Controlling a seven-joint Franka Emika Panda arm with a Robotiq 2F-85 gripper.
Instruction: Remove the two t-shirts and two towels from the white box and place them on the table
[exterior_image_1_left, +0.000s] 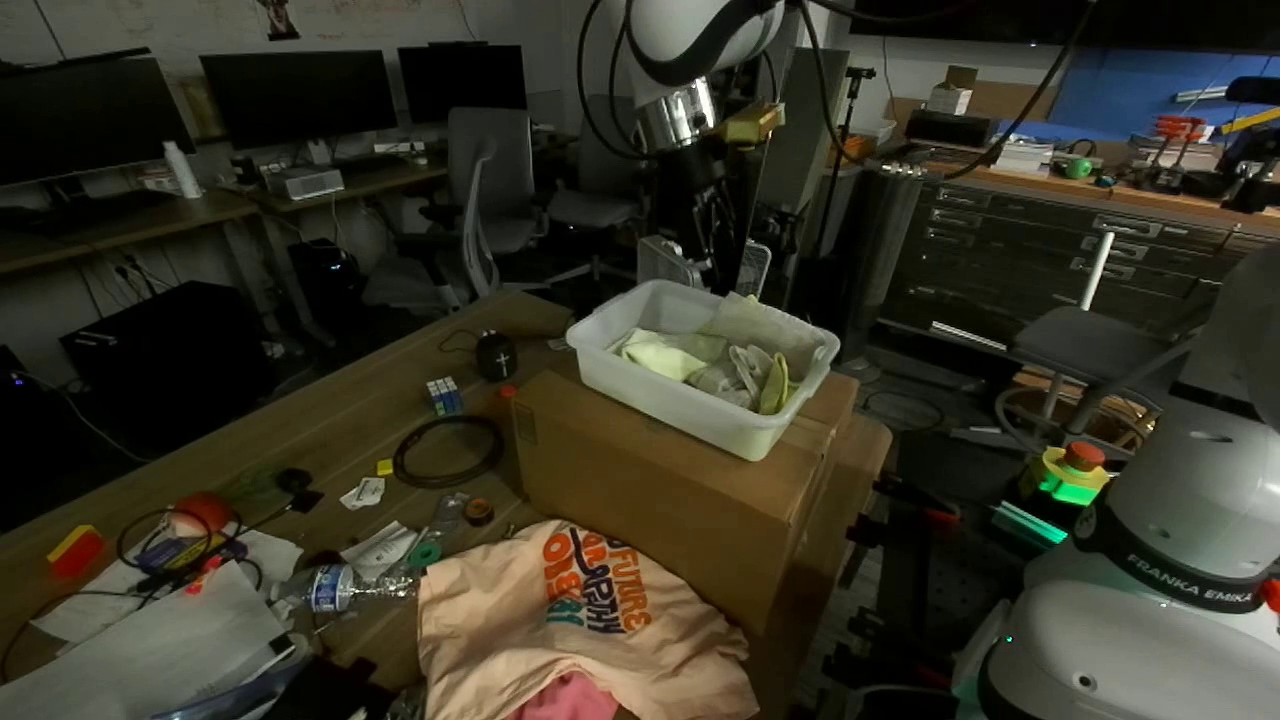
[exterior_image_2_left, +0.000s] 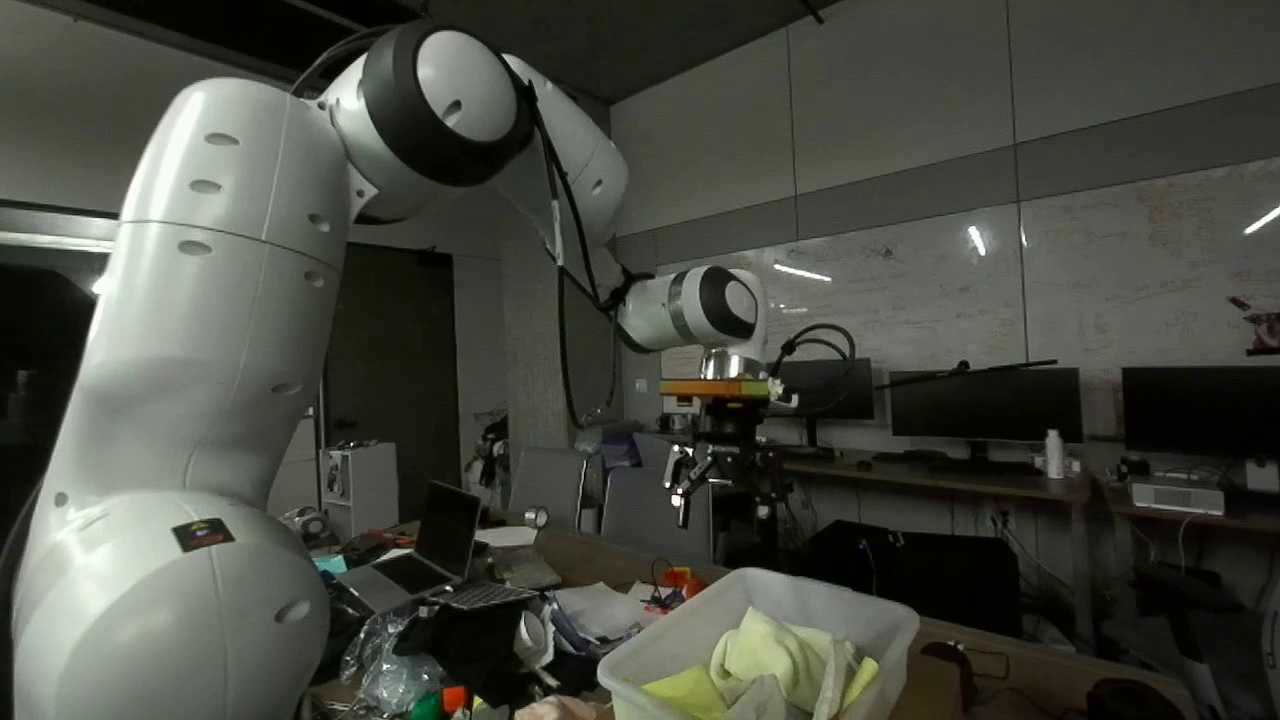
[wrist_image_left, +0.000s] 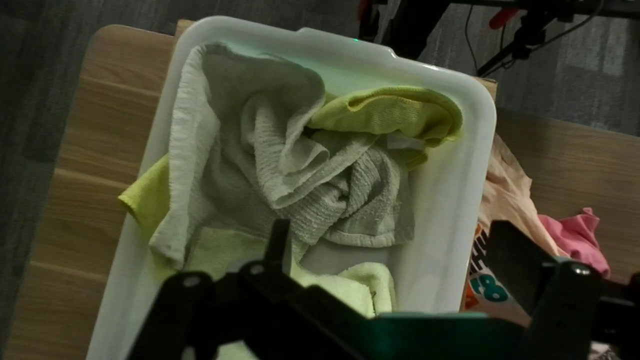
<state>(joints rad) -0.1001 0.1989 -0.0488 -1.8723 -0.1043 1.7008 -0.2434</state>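
Observation:
The white box (exterior_image_1_left: 665, 405) is raised above the table (exterior_image_1_left: 340, 425). Inside lie a crumpled grey-white towel (wrist_image_left: 225, 165) and a pale yellow-green towel (wrist_image_left: 335, 290). Brighter yellow cloth (wrist_image_left: 395, 112) shows beside the grey one, and a yellow corner (wrist_image_left: 147, 192) hangs over the rim; whether these belong to the pale towel I cannot tell. A peach t-shirt (exterior_image_1_left: 490, 620) with coloured lettering is spread on the table, with a pink t-shirt (exterior_image_1_left: 570, 698) partly hidden under it. Above the box my gripper (exterior_image_2_left: 725, 510) points down, open, holding nothing; its fingertips (wrist_image_left: 280, 235) are wide apart.
A brown cardboard box (exterior_image_1_left: 650, 480) carries the white box. On the table are a cable coil (exterior_image_1_left: 450, 480), a puzzle cube (exterior_image_1_left: 444, 396), a black round device (exterior_image_1_left: 495, 356), a plastic bottle (exterior_image_1_left: 335, 587) and papers (exterior_image_1_left: 170, 650). A laptop (exterior_image_2_left: 445, 530) stands farther along.

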